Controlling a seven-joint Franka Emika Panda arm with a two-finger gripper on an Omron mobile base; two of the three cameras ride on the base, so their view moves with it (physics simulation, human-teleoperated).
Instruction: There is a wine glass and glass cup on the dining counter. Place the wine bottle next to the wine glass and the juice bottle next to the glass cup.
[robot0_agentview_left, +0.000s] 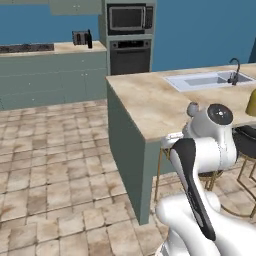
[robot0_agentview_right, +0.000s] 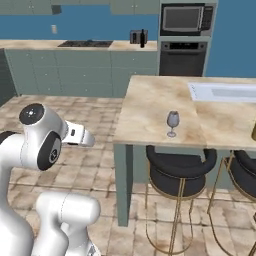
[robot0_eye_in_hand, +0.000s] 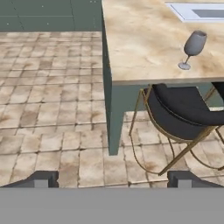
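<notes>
The wine glass (robot0_agentview_right: 172, 122) (robot0_eye_in_hand: 192, 47) stands upright near the front edge of the dining counter (robot0_agentview_right: 150, 107) (robot0_agentview_left: 145, 100) (robot0_eye_in_hand: 140, 43). A slim dark wine bottle (robot0_agentview_left: 89, 39) (robot0_agentview_right: 142, 38) stands on the far back counter beside a toaster. The yellow juice bottle (robot0_agentview_left: 250, 102) is cut by the right edge of the left base view, on the dining counter. The glass cup is out of view. My gripper (robot0_eye_in_hand: 113, 180) is open and empty, held over the floor short of the counter's left corner, with the wine glass off to the right.
Black stools with gold legs (robot0_agentview_right: 180, 167) (robot0_eye_in_hand: 183, 109) are tucked under the dining counter's front edge. A pale sink (robot0_agentview_left: 205, 80) with a black faucet (robot0_agentview_left: 234, 70) sits in the countertop. An oven stack with a microwave (robot0_agentview_right: 185, 20) stands behind.
</notes>
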